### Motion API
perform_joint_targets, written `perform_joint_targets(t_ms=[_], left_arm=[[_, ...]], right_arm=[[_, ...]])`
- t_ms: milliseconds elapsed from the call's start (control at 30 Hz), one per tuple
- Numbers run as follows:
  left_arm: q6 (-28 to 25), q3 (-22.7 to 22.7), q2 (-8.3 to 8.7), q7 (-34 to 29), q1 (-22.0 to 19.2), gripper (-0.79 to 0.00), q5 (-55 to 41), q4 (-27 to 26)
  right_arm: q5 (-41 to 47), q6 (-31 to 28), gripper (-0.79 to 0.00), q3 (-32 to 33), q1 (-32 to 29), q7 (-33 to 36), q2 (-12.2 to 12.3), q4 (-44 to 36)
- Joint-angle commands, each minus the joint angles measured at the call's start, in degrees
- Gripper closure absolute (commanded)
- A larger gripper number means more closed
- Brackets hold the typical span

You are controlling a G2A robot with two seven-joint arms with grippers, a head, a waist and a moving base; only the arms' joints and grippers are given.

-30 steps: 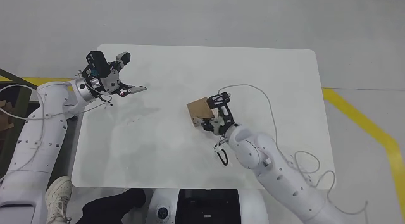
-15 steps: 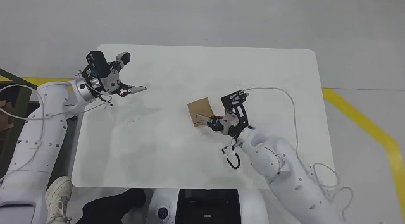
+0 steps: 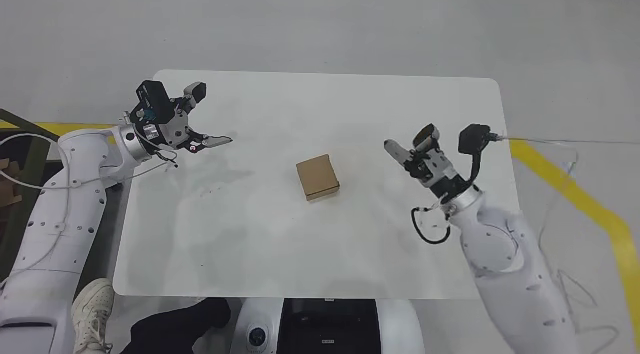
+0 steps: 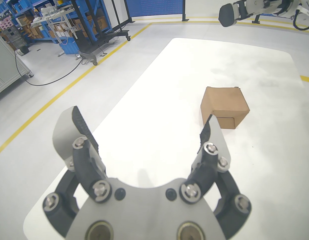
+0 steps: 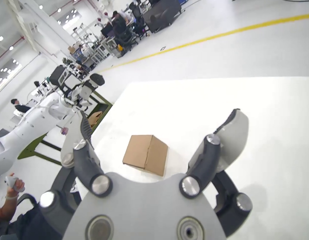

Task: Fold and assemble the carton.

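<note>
1. The carton (image 3: 318, 177) sits closed on the white worktop (image 3: 400, 104), roughly at its middle, all faces folded up into a small brown box. Nothing touches it.
2. From the left wrist camera the carton (image 4: 224, 107) shows a flat top and, on the side facing me, a tucked panel low down. From the right wrist camera the carton (image 5: 145, 154) shows two plain faces meeting at an edge.
3. My right jaws stand spread wide and hold nothing. The right arm (image 3: 500, 254) has carried them well apart from the carton, out on its right side.
4. That is the main change. A second ago those jaws were right up against the carton's right side. Half a second ago they had drawn back only a little. Now bare worktop lies between them and the carton.
5. The carton itself has stayed where it was through that retreat; I see no shift or turn.
6. My left jaws are also wide open and hold nothing, well apart from the carton on its left side. The left arm (image 3: 90, 154) has kept the same pose in all three top views.
</note>
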Motion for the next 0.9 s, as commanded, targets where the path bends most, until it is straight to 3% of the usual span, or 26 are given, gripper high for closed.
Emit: perform_joint_targets(t_ms=[0,133,300,567,867], left_arm=[[0.0,0.0,0.00,0.0,0.0,-0.785,0.0,0.0],[0.0,0.0,0.00,0.0,0.0,-0.785,0.0,0.0],[0.0,0.0,0.00,0.0,0.0,-0.785,0.0,0.0],[0.0,0.0,0.00,0.0,0.0,-0.785,0.0,0.0],[0.0,0.0,0.00,0.0,0.0,-0.785,0.0,0.0]], right_arm=[[-0.5,0.6,-0.785,0.6,-0.1,-2.3,-0.1,1.2],[-1.4,1.8,-0.785,2.7,-0.8,-7.4,-0.1,3.2],[-5.6,7.3,-0.785,5.8,-2.6,-11.8,0.0,2.8],[-7.8,11.2,-0.785,10.2,-4.3,-12.3,0.2,0.2],[-9.5,12.1,-0.784,10.4,-3.8,-10.5,0.2,-0.9]])
